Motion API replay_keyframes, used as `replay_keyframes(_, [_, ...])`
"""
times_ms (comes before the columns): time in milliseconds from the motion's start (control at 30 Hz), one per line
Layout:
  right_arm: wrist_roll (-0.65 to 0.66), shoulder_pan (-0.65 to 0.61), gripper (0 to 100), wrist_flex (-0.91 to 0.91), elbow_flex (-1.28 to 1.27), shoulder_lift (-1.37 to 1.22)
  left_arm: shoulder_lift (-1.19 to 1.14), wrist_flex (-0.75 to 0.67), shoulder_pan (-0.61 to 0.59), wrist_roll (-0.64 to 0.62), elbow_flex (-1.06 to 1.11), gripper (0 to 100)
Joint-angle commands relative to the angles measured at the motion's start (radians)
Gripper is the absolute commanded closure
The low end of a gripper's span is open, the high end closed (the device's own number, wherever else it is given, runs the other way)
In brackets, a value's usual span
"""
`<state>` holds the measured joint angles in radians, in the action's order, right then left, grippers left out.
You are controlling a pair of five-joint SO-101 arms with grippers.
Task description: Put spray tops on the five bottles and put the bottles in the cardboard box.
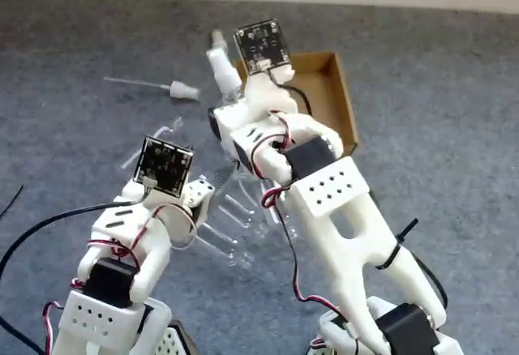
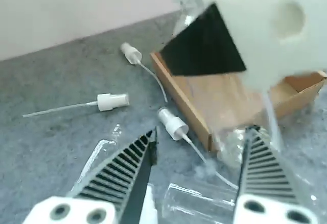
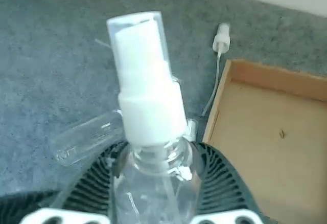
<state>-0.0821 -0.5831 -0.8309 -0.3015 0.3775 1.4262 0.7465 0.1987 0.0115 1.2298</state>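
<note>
My right gripper is shut on a clear bottle that wears a white spray top under a clear cap. In the high view this bottle is held up beside the cardboard box, near its left wall. My left gripper stands open, high over a clear bottle lying on the carpet between its fingers. Loose spray tops lie on the carpet: one out to the side, one farther back, one against the box wall.
More clear bottles lie on the grey carpet between the two arms. A clear bottle lies flat just beyond my right gripper. The right arm's body hangs over the box in the left wrist view. The box floor is bare.
</note>
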Motion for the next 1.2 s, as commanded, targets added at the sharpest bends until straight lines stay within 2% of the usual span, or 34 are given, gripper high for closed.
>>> replay_keyframes(0, [-0.005,-0.008,99.5,-0.007,0.067,0.010,-0.004,-0.031,-0.036,0.012,-0.004,75])
replay_keyframes(300, [-0.009,-0.008,99.5,-0.002,0.067,0.021,0.004,-0.028,-0.028,0.014,-0.005,75])
replay_keyframes(500, [-0.058,-0.019,99.5,0.038,0.067,0.035,0.007,-0.011,0.062,0.014,-0.015,75])
replay_keyframes(800, [-0.060,-0.068,99.5,-0.019,0.064,0.085,-0.004,-0.037,-0.028,0.015,-0.004,75])
replay_keyframes(1167, [-0.015,-0.056,99.5,-0.016,0.064,0.177,0.005,-0.041,-0.030,0.015,-0.004,75])
